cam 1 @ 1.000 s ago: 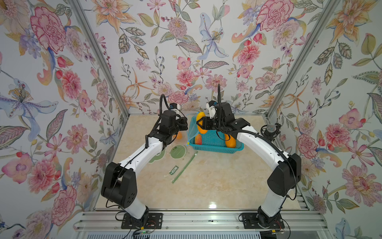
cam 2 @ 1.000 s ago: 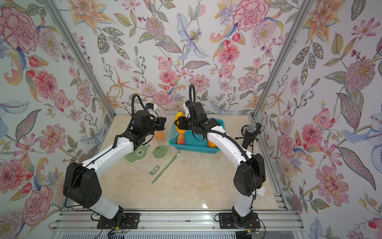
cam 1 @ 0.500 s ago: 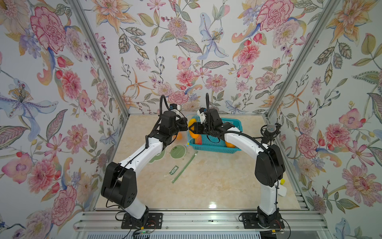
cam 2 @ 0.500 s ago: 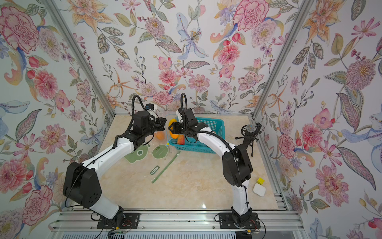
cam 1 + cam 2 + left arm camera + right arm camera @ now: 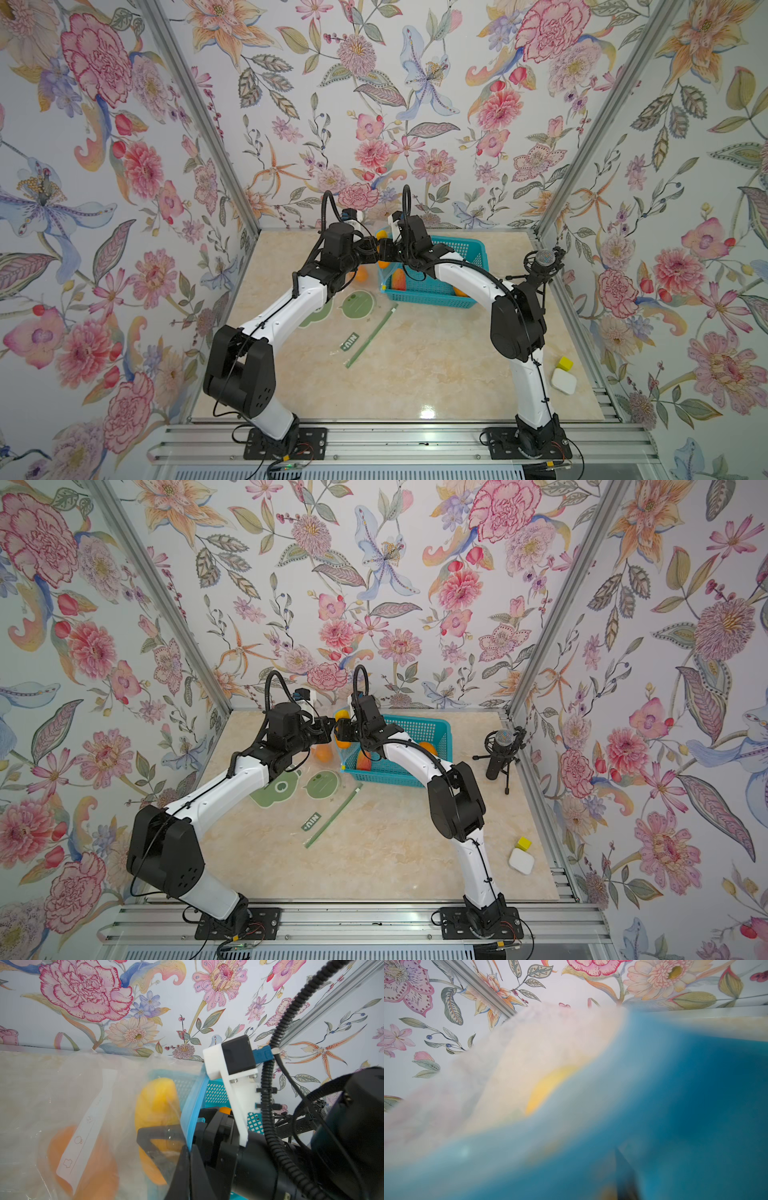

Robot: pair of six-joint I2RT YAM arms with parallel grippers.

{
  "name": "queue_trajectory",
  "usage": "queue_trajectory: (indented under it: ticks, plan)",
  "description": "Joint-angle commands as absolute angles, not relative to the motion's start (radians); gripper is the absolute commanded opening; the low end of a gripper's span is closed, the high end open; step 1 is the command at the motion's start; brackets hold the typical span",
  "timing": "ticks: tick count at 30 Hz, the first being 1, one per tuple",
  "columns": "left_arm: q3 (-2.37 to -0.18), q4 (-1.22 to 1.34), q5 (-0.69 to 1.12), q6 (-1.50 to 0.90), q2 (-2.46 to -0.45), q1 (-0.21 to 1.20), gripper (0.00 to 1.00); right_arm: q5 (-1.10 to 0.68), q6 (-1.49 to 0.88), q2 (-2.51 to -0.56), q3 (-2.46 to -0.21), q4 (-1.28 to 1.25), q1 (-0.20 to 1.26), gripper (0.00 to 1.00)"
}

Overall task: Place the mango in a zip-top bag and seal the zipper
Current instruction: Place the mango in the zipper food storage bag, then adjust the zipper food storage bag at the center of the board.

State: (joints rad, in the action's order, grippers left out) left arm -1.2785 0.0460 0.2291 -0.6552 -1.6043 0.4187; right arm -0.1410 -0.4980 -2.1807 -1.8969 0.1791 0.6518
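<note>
The task looked roughly half done, with the insertion almost finished and the sealing not yet begun. The left gripper [image 5: 189, 1153] had its jaws pressed together on the blue zipper strip [image 5: 193, 1101] of the zip-top bag [image 5: 62, 1088]. It held that edge up so that the mouth faced the teal basket [image 5: 461, 249]. The yellow mango [image 5: 155, 1101] showed through the cloudy film, already past the mouth and inside the bag. The right gripper [image 5: 386, 252] reached in after it, with one dark finger lying across the fruit. Whether those jaws pinched the mango or had let it go could not be told: the film hid the fingertips and the right wrist view gave only a blue and yellow smear. An orange fruit [image 5: 87, 1157] also showed through the film lower down, possibly behind the bag rather than in it. What remained, by my judgement, was to free the mango fully, draw the right gripper out of the mouth without dragging the fruit along, and then press the zipper strip closed along its whole length.
</note>
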Motion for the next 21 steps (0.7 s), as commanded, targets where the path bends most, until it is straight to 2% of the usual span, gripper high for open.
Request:
queue_trajectory:
  ticks: [1, 5, 9, 21]
  plan:
    - [-1.272, 0.04, 0.226, -0.66, -1.574, 0.41, 0.0, -0.119, -0.508, -2.201, -1.928, 0.155, 0.672, 0.6]
    - [-1.276, 0.034, 0.222, -0.655, -1.574, 0.408, 0.0, -0.106, -0.503, -2.155, -1.873, 0.153, 0.672, 0.72]
    - [-1.283, 0.029, 0.221, -0.649, -1.574, 0.407, 0.0, -0.085, -0.486, -2.087, -1.806, 0.153, 0.671, 0.78]
    - [-1.345, -0.121, 0.233, -0.55, -1.503, 0.376, 0.0, -0.061, -0.494, -1.735, -1.507, 0.155, 0.655, 0.76]
